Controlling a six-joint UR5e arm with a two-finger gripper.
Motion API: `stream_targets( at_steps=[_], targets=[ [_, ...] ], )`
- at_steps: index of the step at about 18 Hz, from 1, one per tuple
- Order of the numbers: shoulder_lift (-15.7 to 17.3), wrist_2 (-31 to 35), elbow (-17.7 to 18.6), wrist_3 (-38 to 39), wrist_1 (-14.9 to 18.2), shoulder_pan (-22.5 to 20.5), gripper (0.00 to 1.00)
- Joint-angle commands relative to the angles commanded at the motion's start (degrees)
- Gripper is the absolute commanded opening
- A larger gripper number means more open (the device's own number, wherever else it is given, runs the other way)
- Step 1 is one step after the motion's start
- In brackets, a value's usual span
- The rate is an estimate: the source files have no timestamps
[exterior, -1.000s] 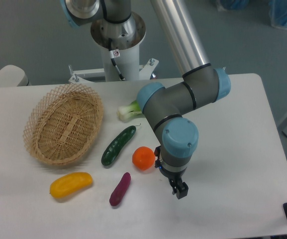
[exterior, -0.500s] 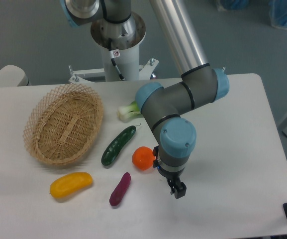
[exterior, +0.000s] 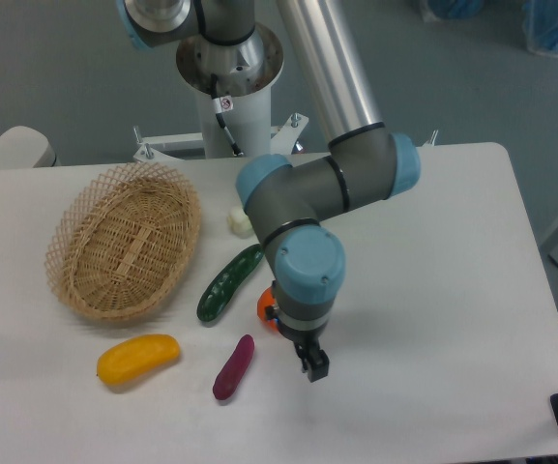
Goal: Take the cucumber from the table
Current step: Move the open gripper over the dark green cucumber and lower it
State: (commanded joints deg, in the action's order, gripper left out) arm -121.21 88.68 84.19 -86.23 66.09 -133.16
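Observation:
The dark green cucumber (exterior: 228,283) lies at a slant on the white table (exterior: 433,319), just right of the basket. My gripper (exterior: 313,365) hangs from the arm's wrist to the right of and nearer the front than the cucumber, apart from it, above the table. Its fingers look close together and hold nothing that I can see. The arm covers part of the cucumber's upper end.
A wicker basket (exterior: 124,242) stands at the left. A yellow vegetable (exterior: 137,357) and a purple sweet potato (exterior: 233,367) lie near the front. An orange (exterior: 266,307) and the bok choy (exterior: 239,221) are mostly hidden behind the arm.
The arm has swung left, bringing my gripper closer to the cucumber. It now covers most of the orange and the bok choy. The objects have not moved.

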Motion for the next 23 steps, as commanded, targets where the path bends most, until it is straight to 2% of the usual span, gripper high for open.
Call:
stream_targets(
  at_steps=[7,9,13,23],
  targets=[
    [4.92,0.00,7.55,3.60,0.00,1.86,1.00],
    [5.54,-0.09,9.67,6.75,-0.09,2.29,1.00],
    [5.37,0.17,10.81,17.21,-0.44,3.61,1.00],
    [4.75,0.61,12.93,18.20,-0.35,4.58,1.00]
  ],
)
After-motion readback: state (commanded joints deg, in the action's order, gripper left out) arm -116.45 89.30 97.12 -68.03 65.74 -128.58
